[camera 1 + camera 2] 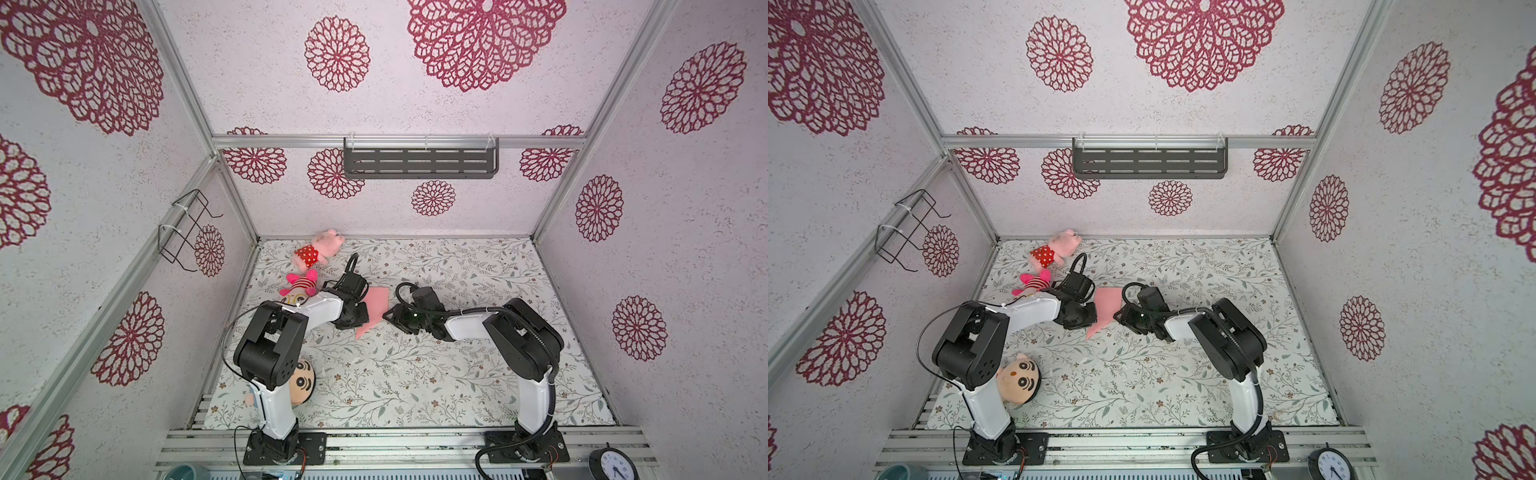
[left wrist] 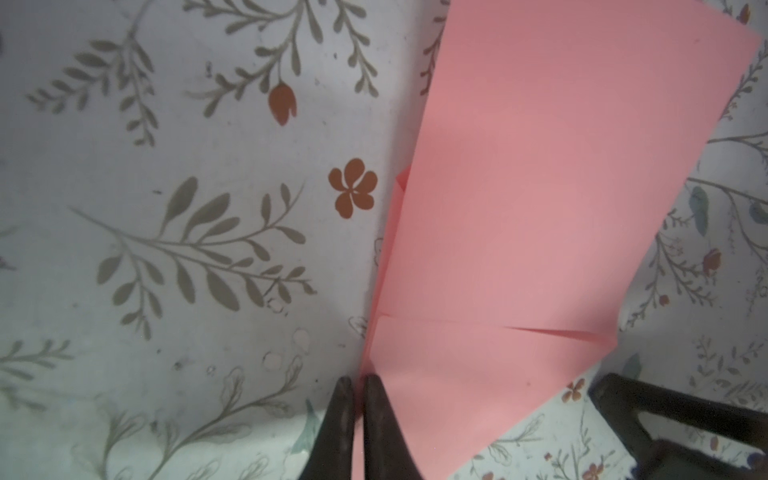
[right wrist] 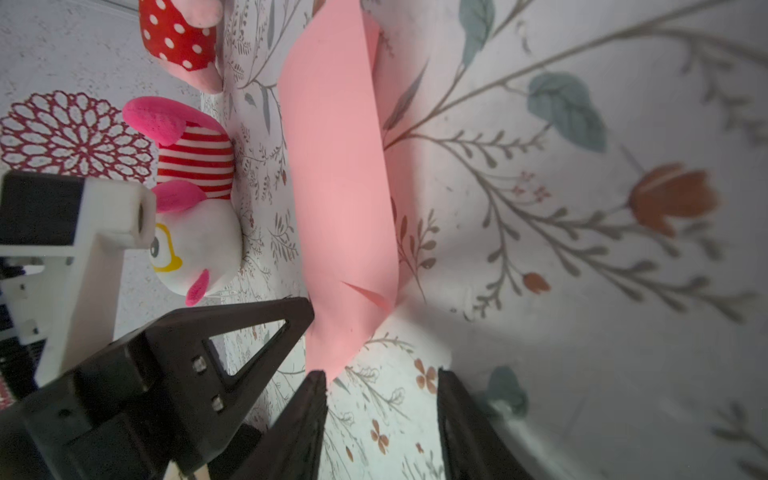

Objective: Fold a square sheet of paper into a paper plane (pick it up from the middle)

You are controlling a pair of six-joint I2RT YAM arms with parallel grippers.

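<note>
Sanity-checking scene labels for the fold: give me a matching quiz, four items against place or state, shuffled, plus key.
1. left pincer
2. right pincer
3. polka-dot plush
4. big-headed doll

A. near the front edge of the table
B. jaws apart, beside a corner of the paper
C. at the table's back edge
D. jaws closed on the paper's edge

Pairs: 1-D, 2-B, 3-C, 4-A
</note>
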